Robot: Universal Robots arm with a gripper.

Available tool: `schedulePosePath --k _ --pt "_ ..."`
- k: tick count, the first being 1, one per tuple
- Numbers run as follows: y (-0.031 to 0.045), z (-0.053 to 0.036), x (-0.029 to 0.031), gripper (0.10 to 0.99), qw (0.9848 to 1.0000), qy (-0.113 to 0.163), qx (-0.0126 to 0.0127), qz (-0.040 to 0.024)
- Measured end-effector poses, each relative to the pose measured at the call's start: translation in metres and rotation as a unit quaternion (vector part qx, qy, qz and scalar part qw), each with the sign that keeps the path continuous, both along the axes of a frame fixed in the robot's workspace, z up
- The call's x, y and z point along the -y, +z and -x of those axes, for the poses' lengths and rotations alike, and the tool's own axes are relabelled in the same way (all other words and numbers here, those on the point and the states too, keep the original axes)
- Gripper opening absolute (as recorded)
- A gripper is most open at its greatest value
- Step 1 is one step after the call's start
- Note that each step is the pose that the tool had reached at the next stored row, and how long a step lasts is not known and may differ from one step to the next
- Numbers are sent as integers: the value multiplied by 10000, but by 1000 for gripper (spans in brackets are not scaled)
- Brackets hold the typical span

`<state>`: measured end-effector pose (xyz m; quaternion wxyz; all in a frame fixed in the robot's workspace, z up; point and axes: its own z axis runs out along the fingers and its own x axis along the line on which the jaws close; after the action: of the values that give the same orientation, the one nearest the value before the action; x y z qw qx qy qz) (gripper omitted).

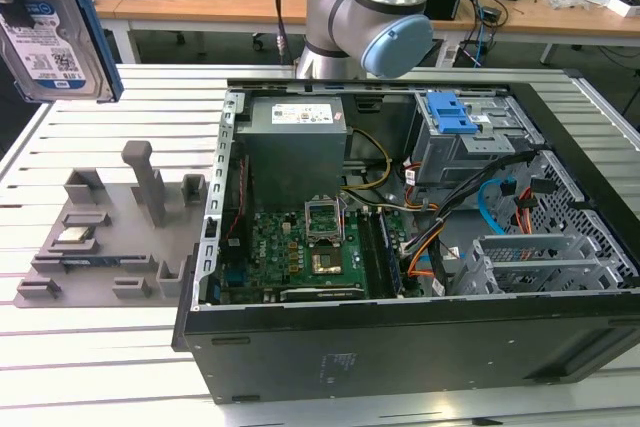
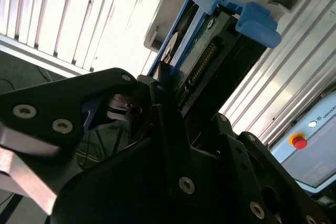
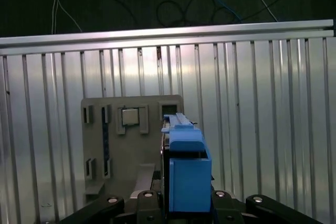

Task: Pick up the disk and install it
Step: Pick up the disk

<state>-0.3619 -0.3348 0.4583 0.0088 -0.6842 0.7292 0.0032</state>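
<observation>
The disk (image 1: 50, 37), a silver drive with a blue-and-white label in a blue bracket, hangs high in the air at the exterior view's far left, above the slatted table. My gripper (image 3: 186, 205) is shut on it. In the first wrist view the blue bracket (image 3: 186, 166) stands between the black fingers, over the grey fixture plate (image 3: 131, 129). The second wrist view shows the disk (image 2: 210, 45) edge-on, clamped by a black finger (image 2: 163, 103), with its connector side showing.
An open computer case (image 1: 400, 347) lies on the table at the exterior view's right, with a grey power supply (image 1: 297, 137), a motherboard (image 1: 310, 247) and a drive cage with a blue latch (image 1: 450, 112). A small silver chip (image 1: 75, 239) rests on the grey fixture plate (image 1: 110, 247).
</observation>
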Motion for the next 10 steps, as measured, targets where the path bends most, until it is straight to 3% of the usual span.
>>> schedulePosePath --k 10 --pt "269 0 -1 361 10000 0 0 -1"
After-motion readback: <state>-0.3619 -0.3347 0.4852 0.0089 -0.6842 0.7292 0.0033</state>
